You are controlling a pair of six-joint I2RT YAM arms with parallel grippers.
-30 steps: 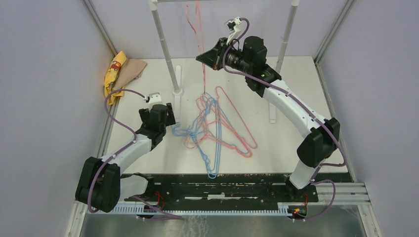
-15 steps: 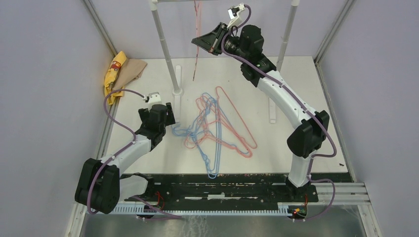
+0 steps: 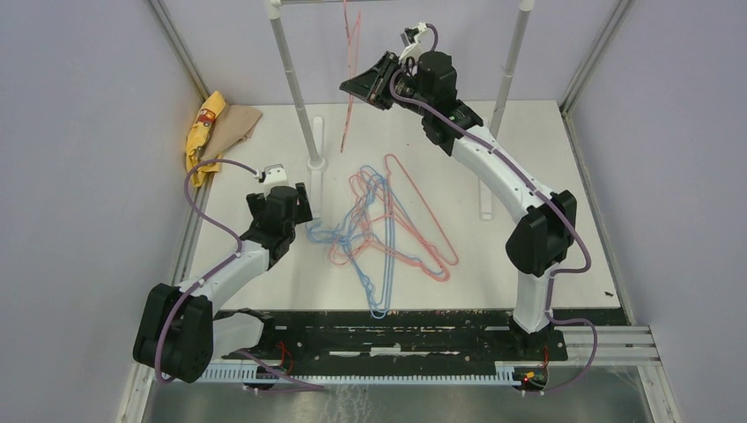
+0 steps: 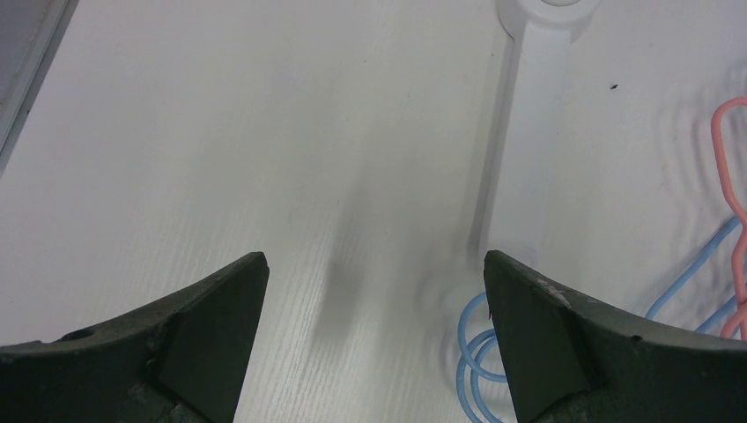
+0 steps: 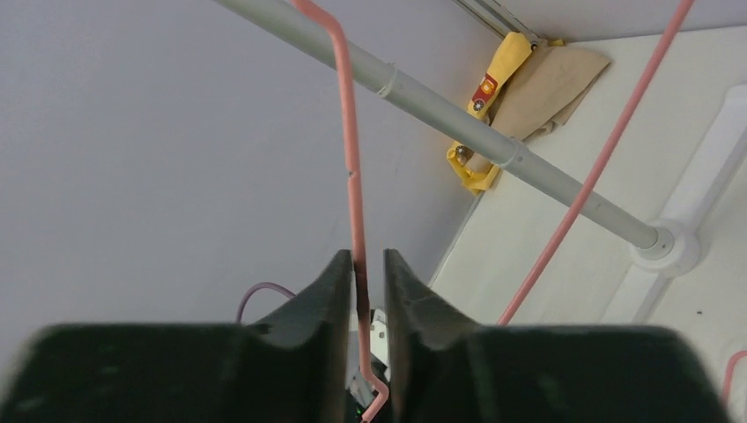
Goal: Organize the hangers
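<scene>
A pink-red hanger [image 3: 349, 62] hangs upright at the back, with its hook over the grey rail [image 5: 458, 119]. My right gripper [image 3: 357, 85] is raised beside it. In the right wrist view its jaws stand a narrow gap apart around the hanger's wire [image 5: 353, 176]; the wire touches the left finger and light shows on its other side. Several pink-red and light blue hangers [image 3: 379, 233] lie tangled on the white table. My left gripper [image 4: 374, 291] is open and empty just left of that pile, with light blue hooks [image 4: 471, 352] by its right finger.
The rack's two grey posts [image 3: 295, 88] [image 3: 511, 66] stand on white feet on the table. A yellow and tan cloth bundle [image 3: 216, 128] lies at the back left corner. Purple-grey walls enclose the table.
My right arm moved the pink-red hanger a little sideways at the rail, then began to open its gripper. The hanger now tilts a little on the rail. The left arm has not moved.
</scene>
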